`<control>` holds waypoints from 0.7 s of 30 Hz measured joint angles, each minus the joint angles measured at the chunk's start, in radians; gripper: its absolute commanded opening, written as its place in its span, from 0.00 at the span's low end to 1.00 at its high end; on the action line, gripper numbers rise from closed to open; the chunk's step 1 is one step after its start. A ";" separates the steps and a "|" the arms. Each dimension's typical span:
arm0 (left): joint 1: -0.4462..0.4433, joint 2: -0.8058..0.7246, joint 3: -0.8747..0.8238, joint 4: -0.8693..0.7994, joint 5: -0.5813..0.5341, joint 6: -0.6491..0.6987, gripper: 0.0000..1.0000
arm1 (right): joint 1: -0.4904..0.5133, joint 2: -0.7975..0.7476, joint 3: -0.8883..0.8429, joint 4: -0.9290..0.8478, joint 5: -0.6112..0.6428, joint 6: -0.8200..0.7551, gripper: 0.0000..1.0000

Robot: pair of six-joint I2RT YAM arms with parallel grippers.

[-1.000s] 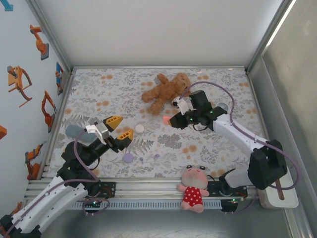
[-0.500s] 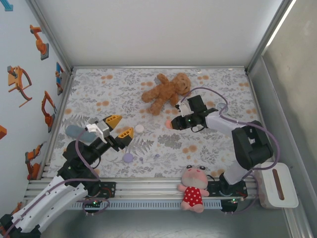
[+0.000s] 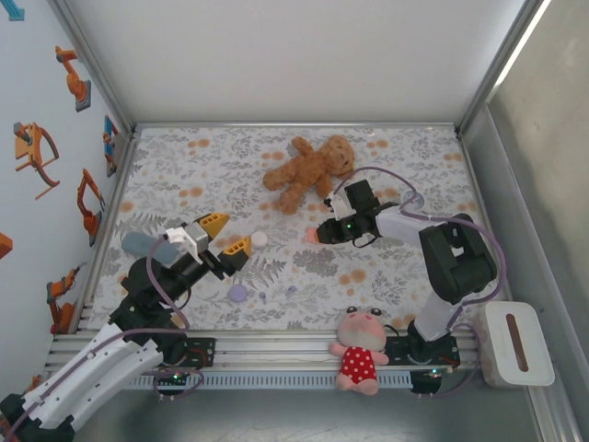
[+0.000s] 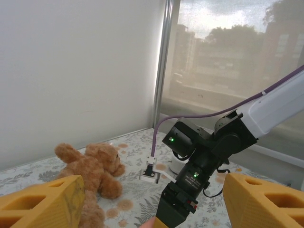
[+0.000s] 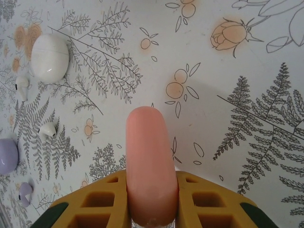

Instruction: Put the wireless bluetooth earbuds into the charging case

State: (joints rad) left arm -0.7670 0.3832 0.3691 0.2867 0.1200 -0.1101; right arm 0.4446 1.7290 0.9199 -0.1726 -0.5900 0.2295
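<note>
Right claw (image 5: pixel 151 186) is clamped on a pink case (image 5: pixel 148 147), gripped edge-on between the yellow fingers (image 5: pixel 95 205) above the floral bench (image 5: pixel 247 71). White case (image 5: pixel 49 58) lies upper left, with a white earbud (image 5: pixel 22 87) just below it and a second white earbud (image 5: pixel 48 129) lower. Purple case (image 5: pixel 7 156) is cut off by the left edge, purple earbud (image 5: pixel 24 193) near it.

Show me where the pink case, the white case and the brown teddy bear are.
pink case (image 5: pixel 149 156): right wrist view, middle of its shell.
white case (image 5: pixel 50 58): right wrist view, centre of its top.
brown teddy bear (image 3: pixel 308 170): top view, its belly.
</note>
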 measured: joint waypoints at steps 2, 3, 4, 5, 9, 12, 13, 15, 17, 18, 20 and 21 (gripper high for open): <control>0.000 0.008 0.000 -0.001 0.000 0.000 0.76 | -0.002 0.012 0.000 0.000 -0.002 0.007 0.19; 0.000 0.011 0.000 -0.003 0.000 0.000 0.76 | -0.004 0.016 0.000 0.005 -0.009 0.008 0.19; 0.000 0.015 0.000 -0.005 0.000 0.000 0.76 | -0.005 0.017 0.000 0.007 -0.011 0.011 0.21; 0.000 0.018 0.000 -0.006 0.000 0.000 0.76 | -0.005 0.018 0.000 0.007 -0.012 0.011 0.23; 0.000 0.027 0.001 -0.012 0.004 0.000 0.76 | -0.006 0.019 0.000 0.010 -0.013 0.018 0.30; 0.000 0.033 0.005 -0.015 0.008 0.000 0.76 | -0.006 0.019 0.000 0.006 -0.003 0.021 0.35; 0.000 0.034 0.005 -0.016 0.008 0.000 0.76 | -0.007 0.019 0.000 0.005 0.001 0.024 0.37; 0.000 0.037 0.007 -0.018 0.008 0.000 0.76 | -0.008 0.019 0.000 0.005 0.008 0.024 0.41; 0.000 0.039 0.009 -0.019 0.008 0.000 0.76 | -0.010 0.019 0.000 0.005 0.015 0.025 0.43; 0.000 0.039 0.009 -0.019 0.008 0.000 0.76 | -0.011 0.019 0.000 0.005 0.020 0.026 0.43; 0.000 0.040 0.010 -0.021 0.008 0.000 0.76 | -0.011 0.019 0.000 0.005 0.031 0.025 0.44; 0.000 0.040 0.011 -0.023 0.008 0.000 0.76 | -0.012 0.019 0.000 0.004 0.035 0.025 0.44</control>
State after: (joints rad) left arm -0.7670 0.4232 0.3805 0.2642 0.1280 -0.1101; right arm 0.4328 1.7481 0.9199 -0.1684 -0.5545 0.2546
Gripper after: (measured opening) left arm 0.759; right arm 0.438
